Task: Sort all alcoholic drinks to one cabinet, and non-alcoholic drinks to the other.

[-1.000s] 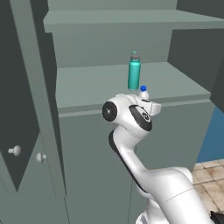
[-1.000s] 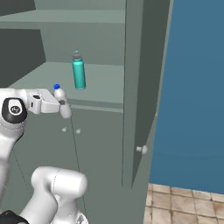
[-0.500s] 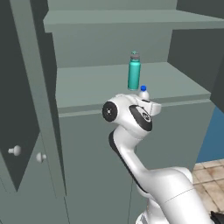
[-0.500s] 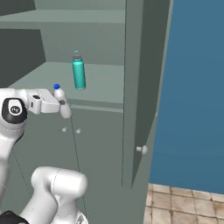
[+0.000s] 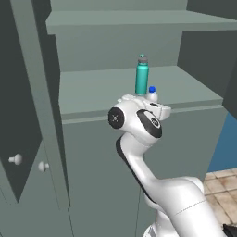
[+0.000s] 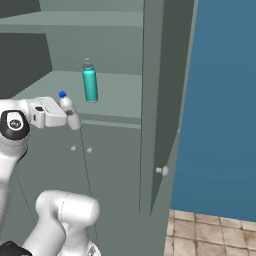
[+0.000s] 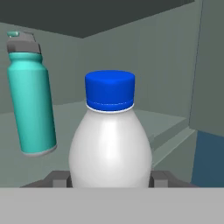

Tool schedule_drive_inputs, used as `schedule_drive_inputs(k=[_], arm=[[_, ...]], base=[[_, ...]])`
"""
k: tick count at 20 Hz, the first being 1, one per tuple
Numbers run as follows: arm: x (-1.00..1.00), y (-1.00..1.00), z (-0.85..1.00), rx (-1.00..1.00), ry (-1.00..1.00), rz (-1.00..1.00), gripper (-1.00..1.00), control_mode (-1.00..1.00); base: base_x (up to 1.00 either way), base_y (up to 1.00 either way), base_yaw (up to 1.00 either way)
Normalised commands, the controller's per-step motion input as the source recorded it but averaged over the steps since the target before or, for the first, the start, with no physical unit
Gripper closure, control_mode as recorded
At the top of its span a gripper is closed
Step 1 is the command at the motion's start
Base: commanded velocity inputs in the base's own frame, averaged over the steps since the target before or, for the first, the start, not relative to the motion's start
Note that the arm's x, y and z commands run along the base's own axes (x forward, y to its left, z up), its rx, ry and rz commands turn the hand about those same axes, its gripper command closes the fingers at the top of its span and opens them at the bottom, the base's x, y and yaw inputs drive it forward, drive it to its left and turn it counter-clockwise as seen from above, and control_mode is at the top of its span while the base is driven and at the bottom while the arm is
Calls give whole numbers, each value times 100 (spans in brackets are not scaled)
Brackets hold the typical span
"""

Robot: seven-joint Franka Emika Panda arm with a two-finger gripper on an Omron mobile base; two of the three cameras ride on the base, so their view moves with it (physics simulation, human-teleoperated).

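While carrying the white bottle [image 5: 151, 94] toward the open cabinet's shelf [image 5: 92, 95], showing in the left base view as a blue cap poking up just past the arm's wrist, with the teal bottle [image 5: 141, 75] standing upright on the shelf just beyond the fingers' load.

Seen from the right base view, clamping the fingers [image 6: 70, 117] on the white bottle [image 6: 67, 107] at the shelf's front edge, roughly level with the shelf [image 6: 120, 95]; whether the base is over the shelf or just short of it cannot be told. Teal bottle [image 6: 90, 81] standing ahead of the fingers and a little to their right in this view, near but apart. Cabinet door [image 6: 165, 90] hanging open well off to the right.

Looking along the hand view, gripping the white bottle [image 7: 110, 144] by its body, upright, dark fingertips [image 7: 57, 178] pressed on either flank. Teal bottle [image 7: 31, 94] sitting beyond and to the left, apart.

Judging the step as placing this non-alcoholic drink beside its fellow: best keeping the bottle upright, easing it well onto the shelf, steering clear of the teal bottle, and lowering until the base is resting flat before parting the fingers. Releasing at the lip risking a topple off the edge.
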Motion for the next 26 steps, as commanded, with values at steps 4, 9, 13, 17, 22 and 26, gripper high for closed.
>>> schedule_drive_inputs(k=[4,9,13,17,22,26], arm=[[0,19,28,0,0,2,100,-100],[5,19,18,0,0,8,100,-100],[15,10,2,0,0,16,100,-100],[15,11,0,1,0,17,100,-100],[17,12,1,1,0,17,100,-100],[27,19,3,0,0,15,100,-100]], base=[[0,0,0],[0,0,0],[0,0,0],[0,0,0],[0,0,0],[0,0,0]])
